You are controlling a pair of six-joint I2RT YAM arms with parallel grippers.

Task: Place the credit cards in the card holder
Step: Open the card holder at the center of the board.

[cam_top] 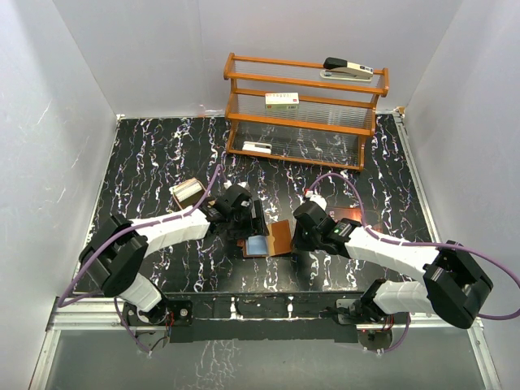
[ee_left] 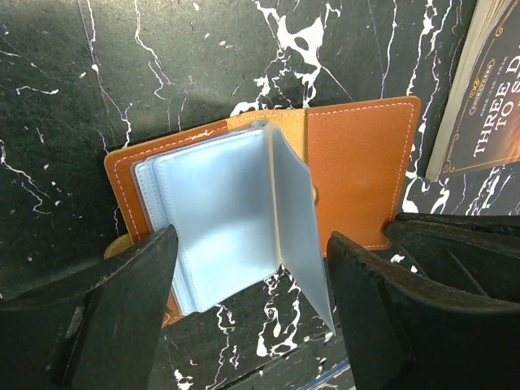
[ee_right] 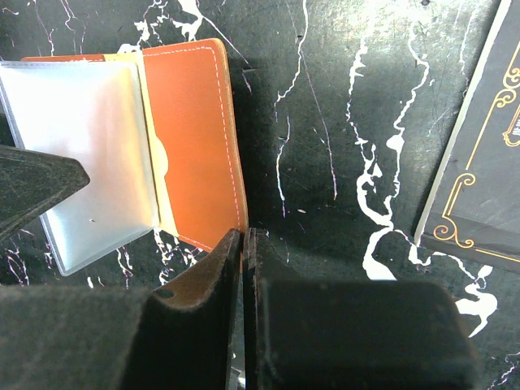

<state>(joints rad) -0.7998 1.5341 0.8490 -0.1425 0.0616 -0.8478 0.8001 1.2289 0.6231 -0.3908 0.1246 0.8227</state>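
The card holder lies open on the black marble table, brown leather outside, bluish-clear pockets fanned up. It also shows in the top view and the right wrist view. My left gripper is open and straddles the near edge of the clear pockets, with one leaf standing between the fingers. My right gripper is shut, its tips at the wallet's near right edge. A thin dark edge sits between its pads; I cannot tell whether it is a card. A dark booklet lies behind my right arm.
The dark booklet with pale lettering lies right beside the wallet, also in the right wrist view. A tan tray sits at the left. A wooden rack with a stapler and white boxes stands at the back.
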